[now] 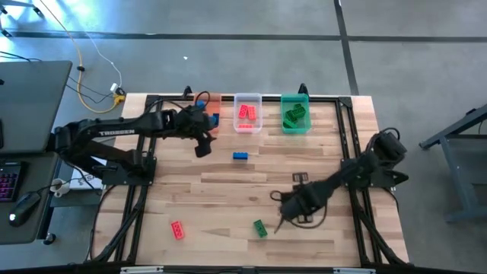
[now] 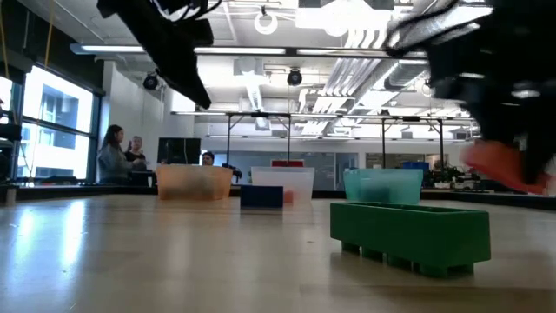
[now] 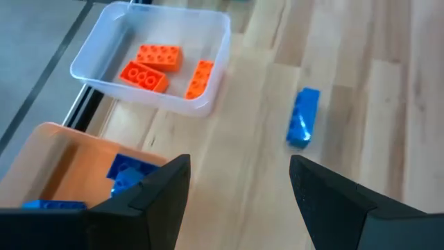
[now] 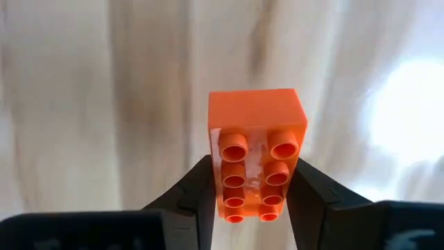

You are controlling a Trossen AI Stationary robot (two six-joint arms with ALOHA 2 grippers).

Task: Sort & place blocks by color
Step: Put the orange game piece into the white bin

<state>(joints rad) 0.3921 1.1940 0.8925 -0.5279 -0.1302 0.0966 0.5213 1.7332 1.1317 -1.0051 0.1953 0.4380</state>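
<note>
Slipping is the main risk as I judge it: the right claw [image 4: 253,198] grips a red brick [image 4: 257,153] only by its lower half, with most of the studded face sticking out beyond the fingertips [image 4: 201,191], so a quick swing toward the bins could pivot the brick or let it drop back onto the worktop [image 1: 228,198]. A second hazard lies just beside that claw: a green brick [image 1: 260,227] rests close to it, and a low sweep could knock it away or off the front edge. The carry also has to cross to the clear bin [image 1: 247,113], far ahead of the right claw, where other red bricks already sit; the orange bin [image 1: 214,106] and green bin [image 1: 294,113] flank it closely, so a small aiming error could put the brick in the wrong colour.

The right claw's jaws are drawn in narrow, clamped on the red brick's two long sides; it is clear of the worktop.

The left claw [image 3: 239,191] stands wide apart and empty, hovering beside the orange bin that holds blue bricks. A lone blue brick [image 3: 303,117] lies on the worktop just ahead of it, and another red brick [image 1: 177,229] sits well apart, toward the front.
</note>
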